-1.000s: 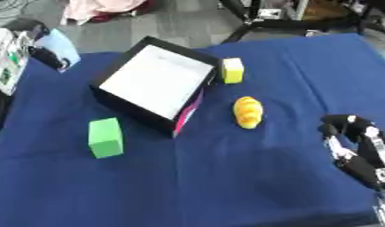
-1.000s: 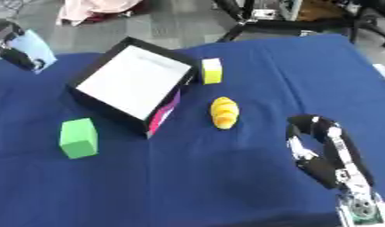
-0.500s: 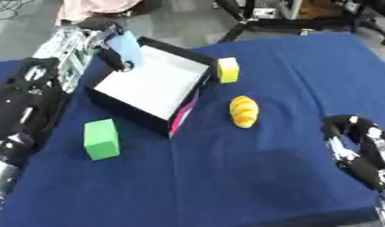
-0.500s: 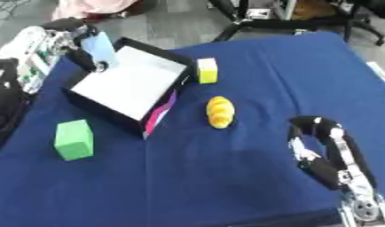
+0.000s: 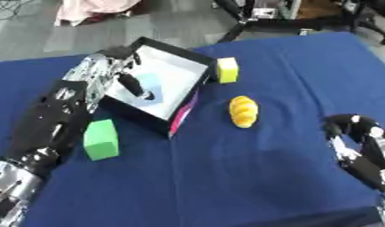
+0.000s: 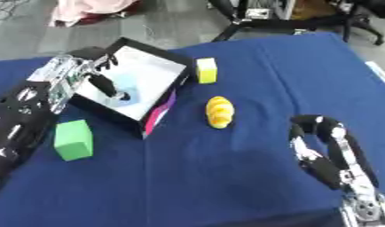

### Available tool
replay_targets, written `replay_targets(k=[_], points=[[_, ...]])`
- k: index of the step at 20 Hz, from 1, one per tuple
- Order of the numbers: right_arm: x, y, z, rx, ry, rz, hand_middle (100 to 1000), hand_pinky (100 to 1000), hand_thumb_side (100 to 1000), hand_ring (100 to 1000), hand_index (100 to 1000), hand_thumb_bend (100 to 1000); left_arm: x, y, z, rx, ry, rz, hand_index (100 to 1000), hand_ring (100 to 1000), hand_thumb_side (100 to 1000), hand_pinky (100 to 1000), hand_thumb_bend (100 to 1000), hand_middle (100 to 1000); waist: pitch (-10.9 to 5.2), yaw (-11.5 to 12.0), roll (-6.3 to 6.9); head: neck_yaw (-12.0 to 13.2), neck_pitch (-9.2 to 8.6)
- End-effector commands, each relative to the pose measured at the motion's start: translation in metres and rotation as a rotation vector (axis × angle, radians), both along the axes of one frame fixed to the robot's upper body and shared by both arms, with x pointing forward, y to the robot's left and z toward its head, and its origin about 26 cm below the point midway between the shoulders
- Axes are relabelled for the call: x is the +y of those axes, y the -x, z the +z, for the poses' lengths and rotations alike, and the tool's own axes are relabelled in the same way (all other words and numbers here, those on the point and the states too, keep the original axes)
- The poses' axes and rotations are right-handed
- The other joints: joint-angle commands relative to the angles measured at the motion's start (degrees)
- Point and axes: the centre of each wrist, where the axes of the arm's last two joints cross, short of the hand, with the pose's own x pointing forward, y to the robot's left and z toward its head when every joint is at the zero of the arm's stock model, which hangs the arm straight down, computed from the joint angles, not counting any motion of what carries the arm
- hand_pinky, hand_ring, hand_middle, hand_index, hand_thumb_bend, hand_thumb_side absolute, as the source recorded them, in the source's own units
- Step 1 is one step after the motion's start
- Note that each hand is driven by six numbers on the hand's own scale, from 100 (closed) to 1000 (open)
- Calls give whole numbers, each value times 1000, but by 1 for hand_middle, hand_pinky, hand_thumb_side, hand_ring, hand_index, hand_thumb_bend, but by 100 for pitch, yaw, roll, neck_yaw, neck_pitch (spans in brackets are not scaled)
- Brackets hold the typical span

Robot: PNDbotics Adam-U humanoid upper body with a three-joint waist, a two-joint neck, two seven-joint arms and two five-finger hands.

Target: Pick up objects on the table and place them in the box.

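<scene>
Blue cloth (image 5: pixel 250 177) covers the table. Over the black box (image 5: pixel 197 66) with its white floor, the left hand (image 5: pixel 118 73) reaches in, fingers extended beside a pale blue object (image 5: pixel 149 84) lying inside; whether they touch it is unclear. A green block (image 5: pixel 100 139), a yellow block (image 5: pixel 226 69) and a yellow bread-shaped piece (image 5: pixel 243 111) lie on the cloth outside. The right hand (image 6: pixel 320 133) rests at the lower right, fingers curled, holding nothing.
</scene>
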Motion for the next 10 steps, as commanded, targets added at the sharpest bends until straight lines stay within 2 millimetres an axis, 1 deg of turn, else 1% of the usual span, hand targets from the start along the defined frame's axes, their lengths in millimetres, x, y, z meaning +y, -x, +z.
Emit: replay_targets(k=[1, 2, 5, 6, 7, 8, 10], points=[[-1, -1, 5, -14, 5, 8, 545, 716, 465, 647, 680, 100, 17, 6, 53, -123, -49, -21, 960, 823, 484, 875, 855, 833, -177, 21, -5, -1, -11], [-1, -1, 4, -14, 7, 8, 545, 716, 466, 647, 680, 100, 21, 10, 65, -131, -55, -26, 962, 826, 485, 877, 860, 837, -183, 28, 2, -2, -11], [-3, 0, 4, -13, 11, 2, 545, 717, 467, 648, 680, 100, 35, 26, 101, -142, -65, -46, 937, 796, 400, 866, 767, 799, -204, 54, 29, -33, -11], [-4, 0, 4, -13, 13, -1, 546, 717, 467, 648, 680, 100, 40, 33, 111, -132, -61, -62, 928, 786, 390, 862, 757, 787, -210, 64, 40, -43, -11], [-4, 0, 4, -12, 16, -4, 546, 717, 466, 648, 680, 100, 45, 41, 119, -115, -56, -80, 910, 771, 375, 857, 742, 762, -216, 76, 55, -50, -11], [-5, 0, 4, -10, 19, -6, 546, 717, 466, 648, 680, 100, 49, 48, 125, -84, -56, -103, 905, 770, 367, 855, 729, 757, -224, 89, 74, -58, -11], [-7, 1, 4, -6, 27, -10, 546, 717, 465, 649, 680, 100, 56, 62, 127, 21, -63, -147, 888, 751, 329, 845, 669, 735, -243, 115, 117, -88, -11]])
